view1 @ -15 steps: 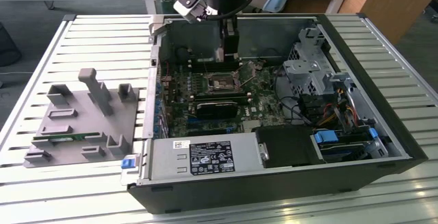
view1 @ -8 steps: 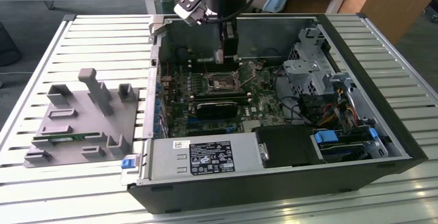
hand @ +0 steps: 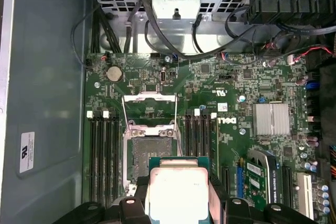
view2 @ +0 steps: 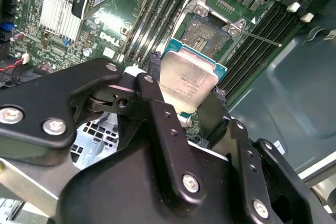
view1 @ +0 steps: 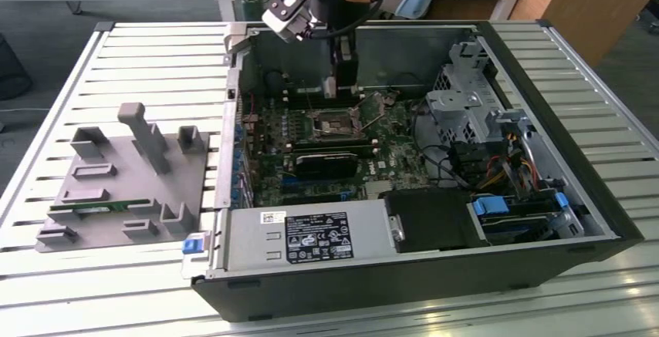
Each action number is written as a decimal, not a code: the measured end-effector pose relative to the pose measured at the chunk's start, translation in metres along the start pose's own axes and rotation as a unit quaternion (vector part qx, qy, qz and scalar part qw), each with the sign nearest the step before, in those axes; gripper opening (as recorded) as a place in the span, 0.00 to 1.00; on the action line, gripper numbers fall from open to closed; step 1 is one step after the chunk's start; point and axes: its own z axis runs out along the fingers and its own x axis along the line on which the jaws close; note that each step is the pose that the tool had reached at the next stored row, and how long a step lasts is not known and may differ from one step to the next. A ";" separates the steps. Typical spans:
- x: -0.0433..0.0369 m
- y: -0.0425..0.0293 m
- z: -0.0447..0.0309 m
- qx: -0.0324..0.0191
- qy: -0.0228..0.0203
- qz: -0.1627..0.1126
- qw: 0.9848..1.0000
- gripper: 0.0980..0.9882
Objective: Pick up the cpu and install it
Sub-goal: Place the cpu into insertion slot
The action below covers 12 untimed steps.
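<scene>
The cpu (view2: 189, 80), a flat square chip with a silver-grey top and a green rim, is held by two opposite edges between my gripper's (view2: 186, 103) black fingers (view2: 157, 114). It hangs above the motherboard, close to the open cpu socket (view2: 206, 36) and apart from it. In the first wrist view the cpu (hand: 177, 190) lies just off one edge of the socket (hand: 149, 153), whose metal load plate (hand: 148, 109) is flipped up. In the exterior view my gripper (view1: 343, 84) reaches down into the open computer case, above the socket (view1: 335, 126).
The computer case (view1: 576, 221) lies open on a slatted table (view1: 154, 52). Memory slots (hand: 102, 156) flank the socket. A drive cage (view1: 458, 109) and cables stand toward the exterior view's right. A grey holder block (view1: 123, 175) with a green memory stick (view1: 98, 207) sits on the exterior view's left.
</scene>
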 end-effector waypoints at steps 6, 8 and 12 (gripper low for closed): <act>0.0000 -0.0003 0.0030 0.000 0.000 0.000 1.000 0.49; 0.0000 -0.0004 0.0039 0.000 0.000 0.000 1.000 0.49; 0.0001 -0.0006 0.0064 0.000 0.000 0.000 1.000 0.49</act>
